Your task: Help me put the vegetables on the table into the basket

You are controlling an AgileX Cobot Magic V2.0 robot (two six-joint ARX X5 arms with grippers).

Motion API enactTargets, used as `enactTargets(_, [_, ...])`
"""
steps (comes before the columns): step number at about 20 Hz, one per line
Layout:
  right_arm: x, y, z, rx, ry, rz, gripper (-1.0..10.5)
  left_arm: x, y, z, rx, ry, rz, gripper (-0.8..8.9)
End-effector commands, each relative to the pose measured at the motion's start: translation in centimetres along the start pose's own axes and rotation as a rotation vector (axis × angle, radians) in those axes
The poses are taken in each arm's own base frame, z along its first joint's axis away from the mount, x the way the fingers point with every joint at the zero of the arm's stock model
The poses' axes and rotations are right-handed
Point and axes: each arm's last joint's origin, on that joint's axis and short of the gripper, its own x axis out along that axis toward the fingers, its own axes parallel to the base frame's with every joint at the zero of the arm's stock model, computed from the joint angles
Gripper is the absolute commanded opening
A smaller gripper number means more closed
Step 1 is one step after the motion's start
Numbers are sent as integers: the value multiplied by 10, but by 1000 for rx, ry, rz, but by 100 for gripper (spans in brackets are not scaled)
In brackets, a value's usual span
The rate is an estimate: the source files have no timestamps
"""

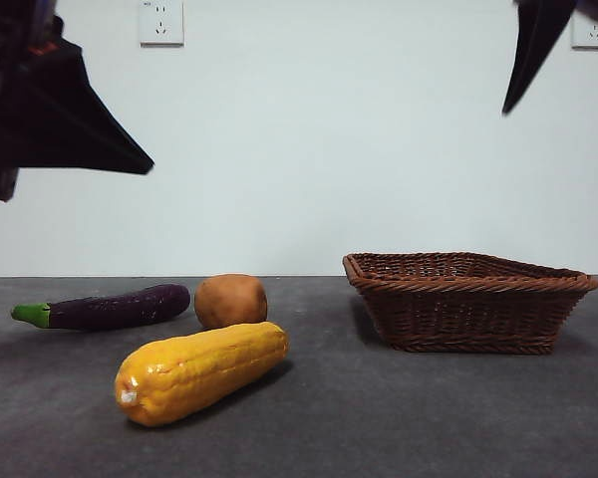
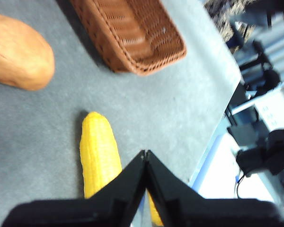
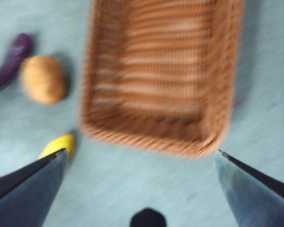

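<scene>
The corn, potato and eggplant are lying on the table beside the empty basket, while the left gripper is hanging pinched closed above the corn and the right gripper is hovering spread wide above the basket.

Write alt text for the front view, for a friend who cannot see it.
A yellow corn cob, a brown potato and a purple eggplant lie on a dark grey table, with an empty brown wicker basket to their right. Two black robot arm tips hang at the top corners, touching nothing.
</scene>
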Motion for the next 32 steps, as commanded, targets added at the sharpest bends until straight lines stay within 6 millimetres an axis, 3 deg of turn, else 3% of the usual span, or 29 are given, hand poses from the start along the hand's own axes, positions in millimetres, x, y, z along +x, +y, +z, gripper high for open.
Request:
enactTargets(1, [14, -3, 17, -36, 27, -37, 607, 7, -1, 0, 48, 10, -7, -3])
enactTargets(7, [57, -15, 65, -32, 96, -133, 598, 14, -9, 5, 131, -19, -39, -3])
enactTargets(12, [87, -24, 90, -55, 166, -175, 598, 14, -10, 6, 139, -21, -40, -3])
enactTargets(21, [143, -47, 95, -41, 290, -190, 584, 14, -10, 5, 141, -19, -40, -3])
enactTargets(25, [154, -52, 93, -35, 312, -206, 234, 14, -10, 5, 136, -15, -40, -3])
enactTargets(28, [159, -57, 92, -25, 327, -213, 176, 14, -10, 5, 136, -15, -40, -3])
enactTargets(30, [161, -59, 92, -23, 325, -215, 2, 14, -10, 5, 135, -14, -39, -3])
enactTargets(32, [160, -61, 92, -18, 324, -216, -17, 14, -9, 5, 135, -16, -29, -3])
